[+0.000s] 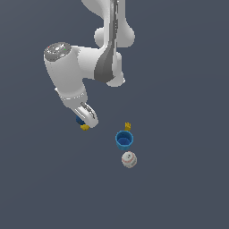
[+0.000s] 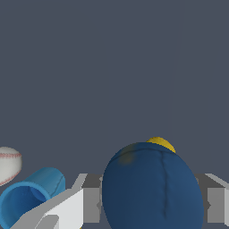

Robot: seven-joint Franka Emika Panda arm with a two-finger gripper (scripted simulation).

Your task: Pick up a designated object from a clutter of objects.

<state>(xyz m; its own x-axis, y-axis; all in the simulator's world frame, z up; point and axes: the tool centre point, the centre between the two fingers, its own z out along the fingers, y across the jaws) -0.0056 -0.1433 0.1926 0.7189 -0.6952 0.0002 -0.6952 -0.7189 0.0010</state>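
Here the gripper [image 2: 152,205] brackets the navy ball [image 2: 152,188], fingers [image 2: 67,208] at its flanks; contact unclear. Risk: round ball squirts out, nudging the yellow ball [image 2: 160,143] behind.

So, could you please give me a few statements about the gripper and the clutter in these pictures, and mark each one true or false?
1. The dark navy-blue matte ball sits between the fingers of the gripper. True.
2. The bright blue plastic cup is stacked on the white red-stitched baseball. False: it stands beside it on the floor.
3. The small yellow ball shows just behind the navy ball. True.
4. The tiny yellow crown-like piece lies inside the cup. False: it is outside the rim.
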